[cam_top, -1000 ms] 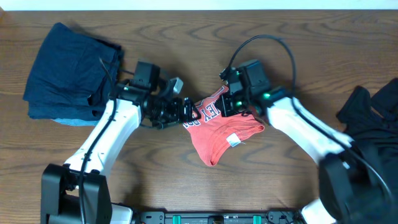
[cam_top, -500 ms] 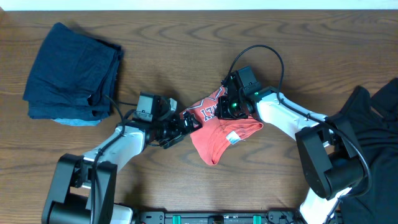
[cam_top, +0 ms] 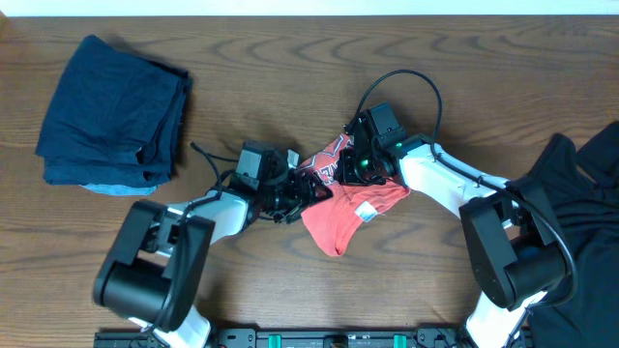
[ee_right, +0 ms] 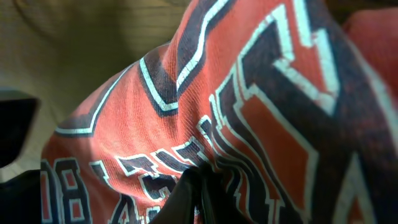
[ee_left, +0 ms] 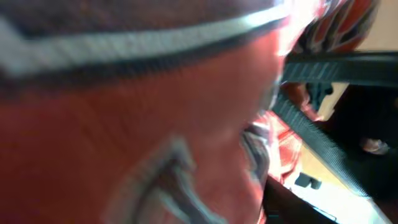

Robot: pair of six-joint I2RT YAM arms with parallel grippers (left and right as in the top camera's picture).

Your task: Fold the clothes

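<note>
We see the shirt [cam_top: 340, 211] bunched up between claws: right claw [cam_top: 354, 164] pinching it, left claw [cam_top: 308, 186] against it, grip can't tell.

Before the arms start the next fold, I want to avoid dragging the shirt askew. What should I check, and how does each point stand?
1. Grip of the right end effector on the coral-red T-shirt: ok, the lettered cloth puckers into its grip in the right wrist view.
2. Grip of the left end effector on the shirt: cannot tell, its camera shows mostly blurred red cloth.
3. Shirt lying flat: not ok, it is bunched and creased between the two arms.
4. Navy garment apart from the shirt: ok.
5. Black garment apart from the shirt: ok, it lies at the far right of the overhead view.
</note>
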